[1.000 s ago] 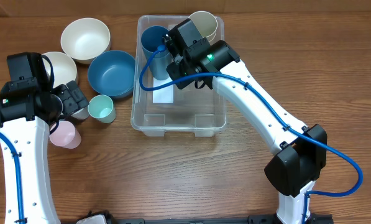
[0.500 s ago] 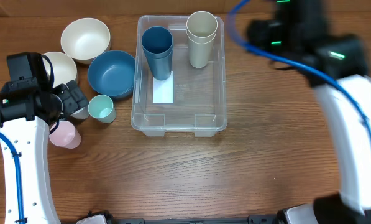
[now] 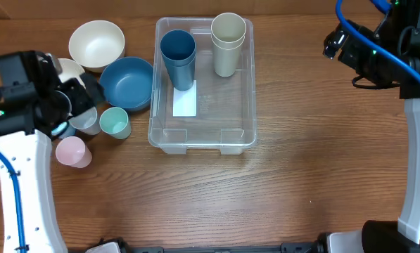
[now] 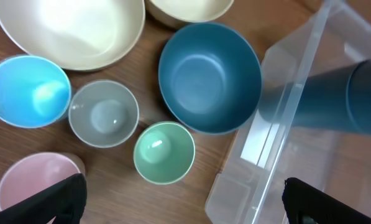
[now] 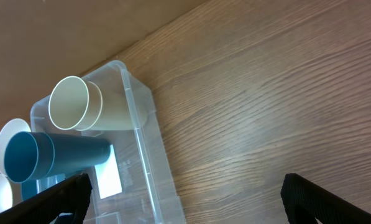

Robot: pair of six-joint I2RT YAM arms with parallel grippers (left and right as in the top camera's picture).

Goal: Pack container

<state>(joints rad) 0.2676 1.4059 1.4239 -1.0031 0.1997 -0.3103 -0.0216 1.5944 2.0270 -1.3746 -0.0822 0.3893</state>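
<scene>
Held the white-shelled left arm (image 3: 23,176) up along the left side of the overhead view, black wrist bent inward. Pointed the black two-finger left gripper (image 3: 79,105) downward, jaws spread wide, dark fingers (image 4: 64,199) at the lower corners of the wrist view, nothing between them. Held the white right arm (image 3: 417,140) along the right edge, the black right gripper (image 3: 334,43) in the upper right corner, jaws likewise wide apart, gripping nothing.
</scene>
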